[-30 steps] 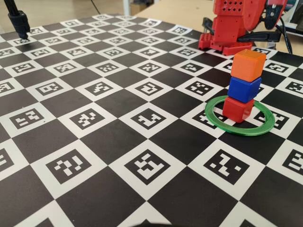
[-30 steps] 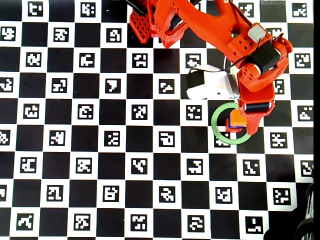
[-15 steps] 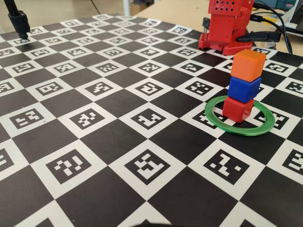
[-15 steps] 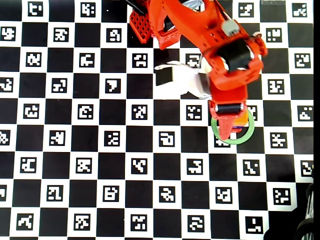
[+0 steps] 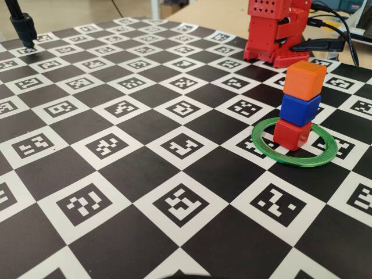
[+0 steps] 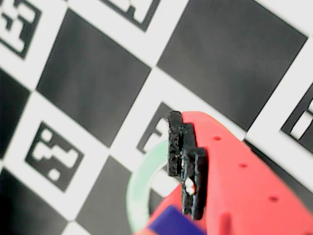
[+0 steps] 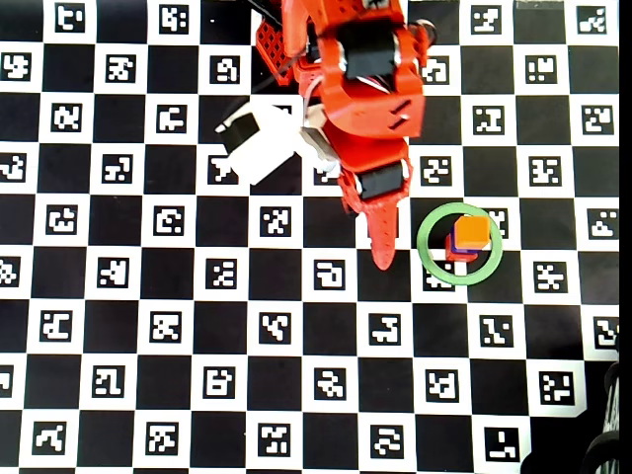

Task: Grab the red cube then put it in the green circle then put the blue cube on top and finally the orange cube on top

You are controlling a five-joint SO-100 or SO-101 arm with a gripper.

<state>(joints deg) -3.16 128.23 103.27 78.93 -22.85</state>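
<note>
My tool (image 7: 383, 259) hangs over the bench (image 7: 148, 326), and it holds nothing. In the overhead view it points down toward 6 o'clock. Its tip sits at about 9 o'clock from the green circle (image 7: 427, 255), near it but not touching. I cannot tell if my tool is apart or together. In the wrist view I see one red finger (image 6: 234, 181) with a black strip along its edge, and no gap shows.

The three cubes stand in a tower. The red cube (image 5: 291, 133) is at the bottom and sits inside the green circle (image 5: 293, 158), on the bench. In the fixed view it is a bit toward the far, left part of the ring. The blue cube (image 5: 300, 108) rests on the red cube. The orange cube (image 5: 304, 79) rests on the blue cube, at the very top. The cubes are turned a little, so their corners do not line up.

From above I see mostly the orange cube (image 7: 472, 230), with a bit of blue and red peeking out at its 7 o'clock side.

In the wrist view the green circle (image 6: 139, 178) looks pale and blurry. A blue corner (image 6: 171, 223) shows at the bottom edge.

The bench has black and white squares with little marks in the white ones. My red base (image 5: 272, 35) stands at the far edge in the fixed view, at about 12 o'clock from the tower.
</note>
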